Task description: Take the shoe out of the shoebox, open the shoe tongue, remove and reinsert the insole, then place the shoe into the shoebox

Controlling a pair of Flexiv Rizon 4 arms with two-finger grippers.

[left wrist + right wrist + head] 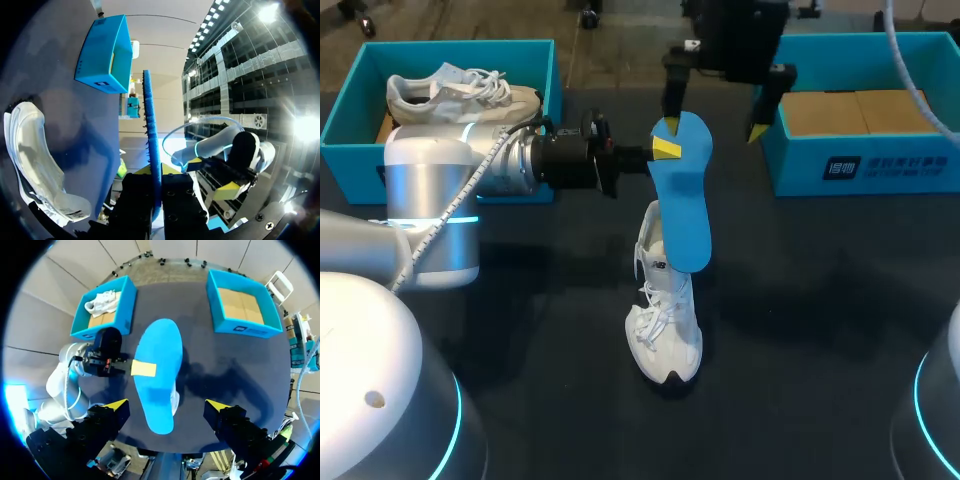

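Insole [682, 205], the blue one, is in your left fingers [667, 148]. In the head view they are closed on one long edge of it and hold it in the air over the white shoe [665, 315], which stands on the bench [820, 320] with its toe toward the robot. The long axis of the insole runs about the same way as the shoe; which end is the heel you cannot tell. Your right fingers [758, 128] hang higher over the shoe, above the insole, spread wide and holding nothing. Beyond the shoe, on the left arm's side, a shoebox [460, 44] holds a second shoe [460, 92].

In the left wrist view the insole [150, 120] is edge-on between the left fingers [181, 202], a thin sheet parallel to the bench, and the shoe [35, 160] lies under it, seemingly apart.

In the right wrist view its flat face [159, 355] looks up between the wide right fingers [114, 406], which do not touch it; a little of the shoe [175, 401] shows beneath.

It is probably light, thin and bendy, so it can droop from one edge. Better pinch both faces near the heel end and feed the toe end into the shoe first.
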